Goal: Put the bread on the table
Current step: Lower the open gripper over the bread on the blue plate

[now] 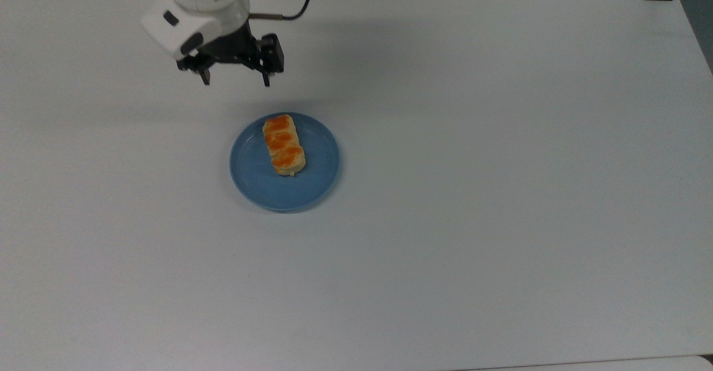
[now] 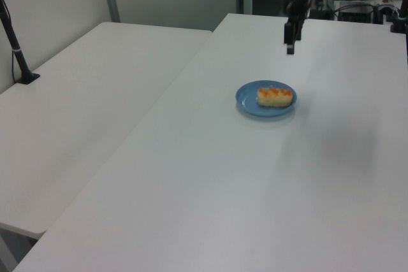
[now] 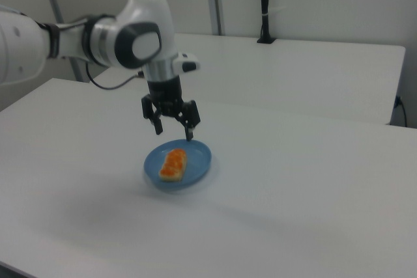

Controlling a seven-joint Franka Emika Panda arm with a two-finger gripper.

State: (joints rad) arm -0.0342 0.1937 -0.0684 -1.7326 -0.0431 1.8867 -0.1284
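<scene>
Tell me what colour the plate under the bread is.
Plain blue. The plate shows best in the top view, with the bread lying on it.

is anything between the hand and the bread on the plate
Nothing visible. The hand hangs open above the table, beyond the far rim of the blue plate in the top view. The bread lies uncovered on the plate, with bare tabletop all around it.
</scene>
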